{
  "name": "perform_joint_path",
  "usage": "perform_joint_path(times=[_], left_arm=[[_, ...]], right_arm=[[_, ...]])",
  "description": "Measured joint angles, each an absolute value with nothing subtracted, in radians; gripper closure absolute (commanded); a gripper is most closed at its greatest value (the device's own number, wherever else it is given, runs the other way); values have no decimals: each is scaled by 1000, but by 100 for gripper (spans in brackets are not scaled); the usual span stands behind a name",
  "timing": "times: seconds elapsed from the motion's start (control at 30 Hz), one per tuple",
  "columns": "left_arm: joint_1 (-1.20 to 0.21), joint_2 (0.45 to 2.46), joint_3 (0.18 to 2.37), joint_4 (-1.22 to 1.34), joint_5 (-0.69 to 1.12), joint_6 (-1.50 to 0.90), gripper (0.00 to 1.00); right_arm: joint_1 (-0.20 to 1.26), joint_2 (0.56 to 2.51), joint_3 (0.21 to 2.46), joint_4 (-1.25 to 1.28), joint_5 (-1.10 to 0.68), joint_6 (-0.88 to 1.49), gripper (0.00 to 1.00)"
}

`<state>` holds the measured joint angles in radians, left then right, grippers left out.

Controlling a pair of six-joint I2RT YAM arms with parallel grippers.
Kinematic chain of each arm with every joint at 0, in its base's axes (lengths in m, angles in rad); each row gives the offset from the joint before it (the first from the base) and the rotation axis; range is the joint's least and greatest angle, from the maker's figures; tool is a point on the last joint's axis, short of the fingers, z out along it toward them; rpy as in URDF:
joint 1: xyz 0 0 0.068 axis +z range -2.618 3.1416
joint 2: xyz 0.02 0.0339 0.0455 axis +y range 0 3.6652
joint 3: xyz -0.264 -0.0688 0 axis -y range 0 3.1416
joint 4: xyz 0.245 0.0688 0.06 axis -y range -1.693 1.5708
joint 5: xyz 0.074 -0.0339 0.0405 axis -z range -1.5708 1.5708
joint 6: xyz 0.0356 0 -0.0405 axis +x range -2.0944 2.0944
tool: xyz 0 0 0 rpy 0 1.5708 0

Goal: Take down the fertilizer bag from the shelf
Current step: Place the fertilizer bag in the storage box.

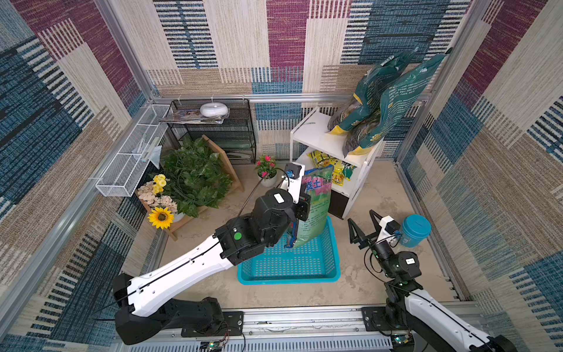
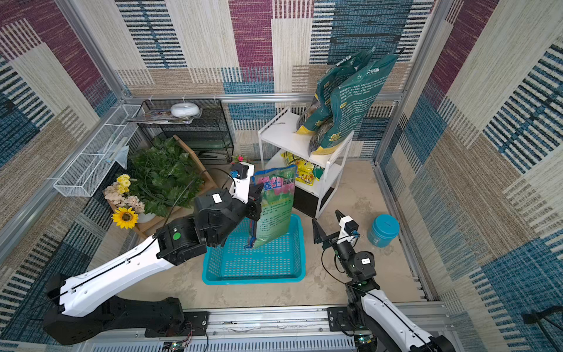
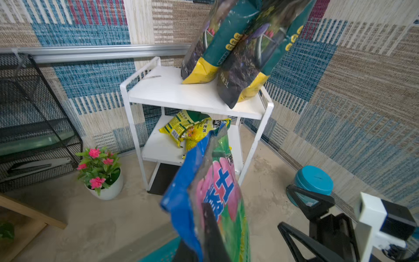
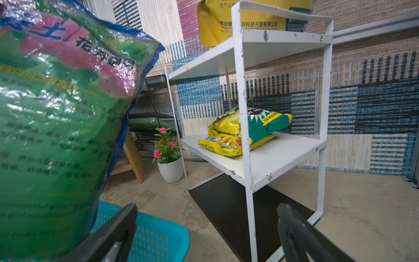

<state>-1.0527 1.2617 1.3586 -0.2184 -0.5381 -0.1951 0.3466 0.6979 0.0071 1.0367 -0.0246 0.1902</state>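
Left pincer (image 2: 257,199): clamped on the blue side edge of the green fertilizer bag (image 1: 316,210).
Bag: upright, clear of the white shelf (image 1: 310,134), lower end over the teal basket (image 1: 289,279); contact unclear.
Right pincer (image 1: 361,218): wide, empty, beside the basket.
Next: I should lower slowly and release only once the bag rests.

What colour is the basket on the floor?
The basket is turquoise blue with little holes, clearest in a top view.

Fert. bag (image 4: 56,136) blurry, edge-cropped
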Motion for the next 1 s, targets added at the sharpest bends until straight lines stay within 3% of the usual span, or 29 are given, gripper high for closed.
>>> perform_joint_path(times=[0.5, 1.0], left_arm=[[-1074, 1419, 1232, -9, -645, -337, 100], [-1208, 1572, 1074, 252, -696, -466, 100]], right_arm=[[347, 685, 7, 1015, -4, 195, 1], [347, 673, 7, 1011, -4, 197, 1]])
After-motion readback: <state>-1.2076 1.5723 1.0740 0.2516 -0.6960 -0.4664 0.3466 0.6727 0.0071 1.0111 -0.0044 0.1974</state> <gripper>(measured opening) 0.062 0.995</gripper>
